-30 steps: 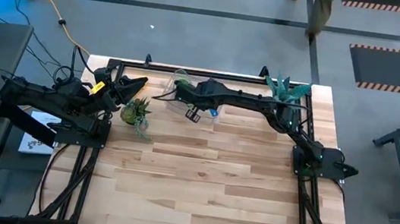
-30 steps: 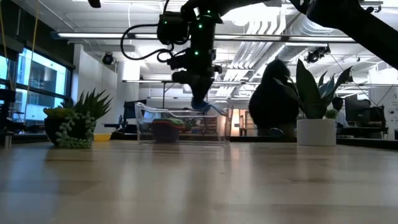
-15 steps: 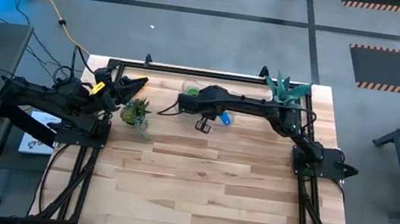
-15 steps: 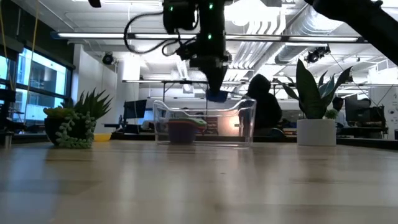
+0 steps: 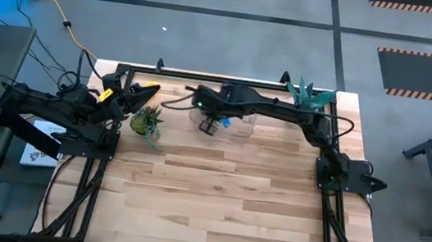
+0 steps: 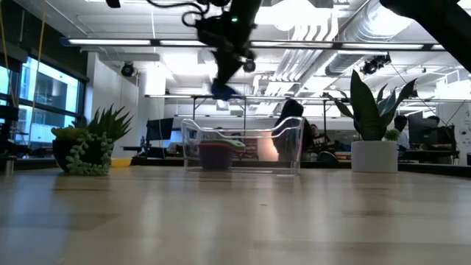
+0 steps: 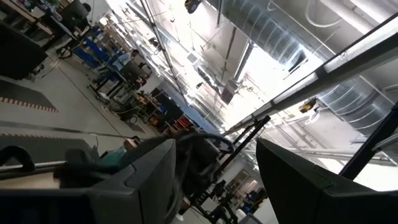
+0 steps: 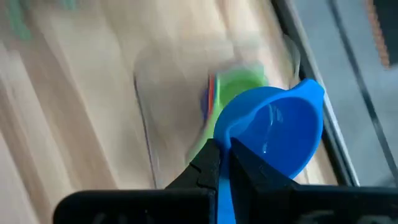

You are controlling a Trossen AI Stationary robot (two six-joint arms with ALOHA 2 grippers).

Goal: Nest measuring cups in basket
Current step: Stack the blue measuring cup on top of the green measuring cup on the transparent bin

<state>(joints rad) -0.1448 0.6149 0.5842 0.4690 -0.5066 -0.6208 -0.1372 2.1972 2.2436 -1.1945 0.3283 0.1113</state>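
Note:
My right gripper point(image 5: 210, 124) hangs over the clear basket point(image 5: 243, 121), shut on a blue measuring cup point(image 8: 273, 134). In the low view the cup point(image 6: 221, 92) is well above the basket's rim point(image 6: 243, 129). A stack of cups with green and red showing point(image 6: 215, 152) rests on the basket's floor, also seen in the right wrist view point(image 8: 239, 87). The other cups are not told apart. My left gripper point(image 5: 147, 90) waits open at the table's far left, pointing up; its wrist view shows the ceiling and the room. My right gripper pinches the blue cup's handle point(image 8: 222, 186) between its two fingers point(image 8: 205, 163), which lie along the handle. The bowl sticks out past the fingertips with its open side toward the wrist camera. The cup is lifted clear above the basket.
A small green succulent point(image 5: 148, 121) stands left of the basket, close to the left gripper. A plant in a white pot point(image 6: 374, 154) stands at the far right corner. The near part of the wooden table point(image 5: 214, 203) is bare. People show in the room behind.
The right gripper carried the blue cup toward the table's right at rim height, then rose and swung back toward the left. The basket slid along the table toward the right, with its stack of cups inside.

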